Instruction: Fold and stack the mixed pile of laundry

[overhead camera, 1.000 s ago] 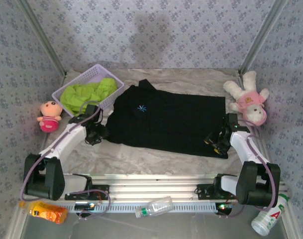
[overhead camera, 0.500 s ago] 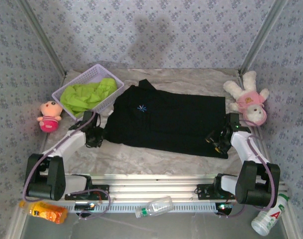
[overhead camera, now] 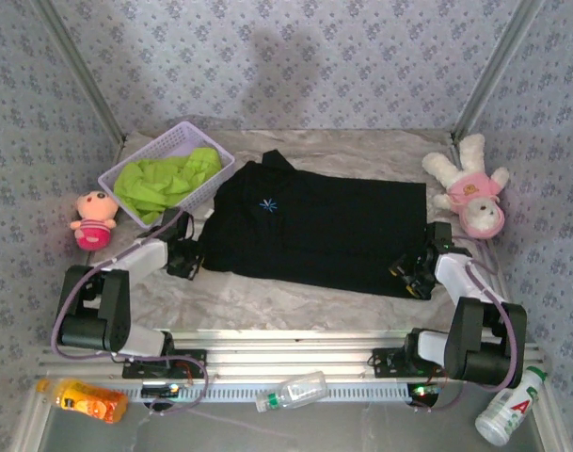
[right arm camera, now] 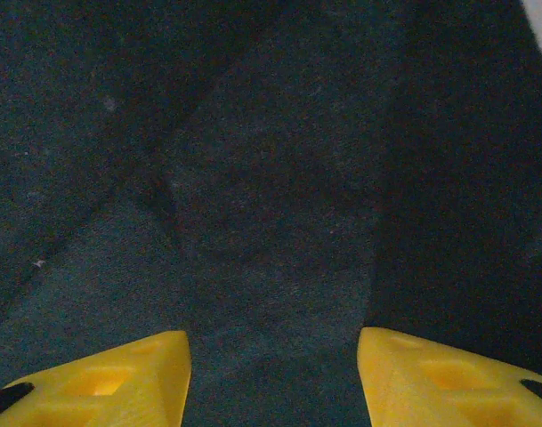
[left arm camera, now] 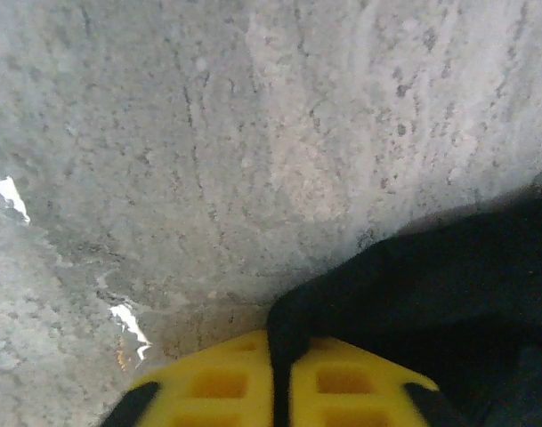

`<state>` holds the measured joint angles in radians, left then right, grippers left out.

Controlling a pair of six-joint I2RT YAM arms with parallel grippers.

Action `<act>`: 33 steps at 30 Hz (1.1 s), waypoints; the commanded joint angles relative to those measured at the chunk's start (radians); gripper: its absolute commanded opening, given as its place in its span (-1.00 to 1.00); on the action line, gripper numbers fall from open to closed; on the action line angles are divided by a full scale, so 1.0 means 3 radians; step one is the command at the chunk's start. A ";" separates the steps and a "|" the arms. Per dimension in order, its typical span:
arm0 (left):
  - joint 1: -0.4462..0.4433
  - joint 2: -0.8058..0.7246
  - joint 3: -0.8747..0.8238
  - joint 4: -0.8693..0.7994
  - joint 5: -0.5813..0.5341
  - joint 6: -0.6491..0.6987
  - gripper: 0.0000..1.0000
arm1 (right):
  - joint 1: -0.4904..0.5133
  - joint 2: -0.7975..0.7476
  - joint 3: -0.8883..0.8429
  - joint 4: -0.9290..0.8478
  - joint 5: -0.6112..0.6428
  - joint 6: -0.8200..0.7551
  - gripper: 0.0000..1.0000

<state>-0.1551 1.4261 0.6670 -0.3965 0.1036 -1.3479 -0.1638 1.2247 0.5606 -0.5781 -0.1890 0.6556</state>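
Observation:
The black T-shirt (overhead camera: 314, 226) with a small light-blue chest mark lies spread flat across the marble table (overhead camera: 267, 294). My left gripper (overhead camera: 190, 256) sits at its near-left edge. In the left wrist view this gripper (left arm camera: 279, 345) is shut, with a fold of the black cloth (left arm camera: 431, 294) pinched between the yellow fingers (left arm camera: 208, 382). My right gripper (overhead camera: 410, 267) rests on the shirt's near-right corner. In the right wrist view it (right arm camera: 273, 356) stands open, pressed down over the black fabric (right arm camera: 253, 178). The lime-green T-shirt (overhead camera: 168, 179) lies crumpled in the basket.
A lavender basket (overhead camera: 140, 149) stands at the back left, a pink doll (overhead camera: 93, 218) beside it. A pink-and-white plush (overhead camera: 469, 188) sits at the right edge. Bottles lie below the table's front rail: orange (overhead camera: 88, 400), clear (overhead camera: 291, 391), white (overhead camera: 507, 414).
My left gripper has closed on the shirt's near-left edge, and the left arm's elbow has folded in. The right gripper has barely moved.

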 commanded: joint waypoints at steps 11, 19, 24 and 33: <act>0.0365 -0.0158 0.0130 -0.0452 -0.0031 0.0793 -1.00 | -0.0152 0.0343 0.0047 -0.0062 0.0317 -0.0042 0.01; 0.0485 -0.0157 0.0062 -0.0504 0.0008 0.0914 -1.00 | -0.0190 0.0387 0.0175 -0.0205 0.0323 -0.0062 0.01; 0.0486 -0.0318 0.0068 -0.0683 0.0026 0.0894 -0.63 | -0.0180 0.0193 0.0282 -0.0339 0.0350 -0.0062 0.01; 0.0181 -0.0784 0.0423 -0.0604 0.0003 0.1129 -0.41 | -0.0001 -0.0341 0.0438 -0.0446 0.0083 0.0080 0.02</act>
<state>-0.0673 1.1858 0.7238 -0.5770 0.1246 -1.0668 -0.1848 1.1351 0.6582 -0.6785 -0.1421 0.6662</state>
